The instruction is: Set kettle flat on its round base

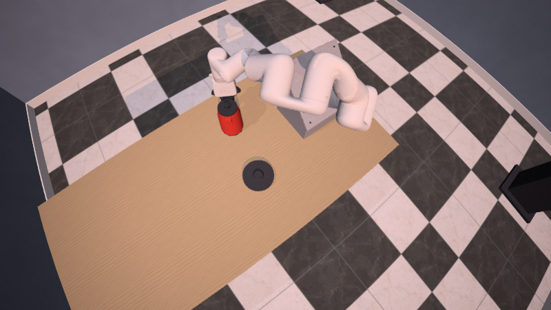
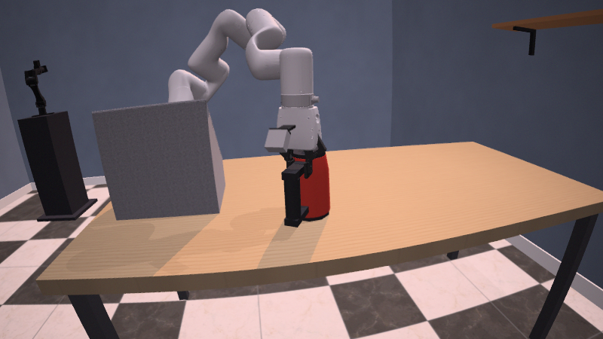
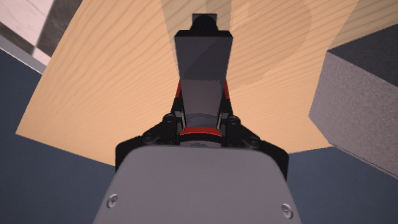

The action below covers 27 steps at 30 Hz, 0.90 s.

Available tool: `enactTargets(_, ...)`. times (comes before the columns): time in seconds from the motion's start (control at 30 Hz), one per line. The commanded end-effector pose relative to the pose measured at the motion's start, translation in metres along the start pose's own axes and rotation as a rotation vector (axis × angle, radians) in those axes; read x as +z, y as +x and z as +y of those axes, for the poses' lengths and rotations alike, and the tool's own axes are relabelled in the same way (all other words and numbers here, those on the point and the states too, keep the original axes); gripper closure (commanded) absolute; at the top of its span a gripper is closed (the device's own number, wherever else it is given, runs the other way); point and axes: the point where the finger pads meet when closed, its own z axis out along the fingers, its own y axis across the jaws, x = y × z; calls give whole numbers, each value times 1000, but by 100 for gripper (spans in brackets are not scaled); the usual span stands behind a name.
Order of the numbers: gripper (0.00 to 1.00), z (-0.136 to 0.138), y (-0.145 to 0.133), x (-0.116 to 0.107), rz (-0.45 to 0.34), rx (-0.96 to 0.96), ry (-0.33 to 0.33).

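Observation:
The red kettle (image 1: 231,123) (image 2: 316,189) with black lid stands upright on the table near its edge; its foot looks in contact with the wood. Its black handle (image 2: 292,198) (image 3: 202,60) faces the exterior view. My gripper (image 2: 300,165) (image 3: 202,97) points down and is shut on the upper part of the handle, close to the body, one finger on each side. The dark round base (image 1: 257,185) lies flat on the table, apart from the kettle, with its stud (image 1: 257,173) up. The base does not show in the exterior view or the wrist view. The kettle's underside is hidden.
The grey block (image 1: 307,125) (image 2: 157,164) (image 3: 357,100) under the arm stands on the table (image 1: 153,215) (image 2: 421,185) beside the kettle. A wall shelf (image 2: 556,19) is at the upper right in the exterior view. A dark pedestal (image 2: 54,164) stands off the table.

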Motion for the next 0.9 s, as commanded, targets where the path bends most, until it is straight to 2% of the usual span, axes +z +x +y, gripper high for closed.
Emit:
enactTargets(0.0,100,-2,0,-6,2,-2,6)
enactTargets(0.87,100,-2,0,-41,2,-2,6)
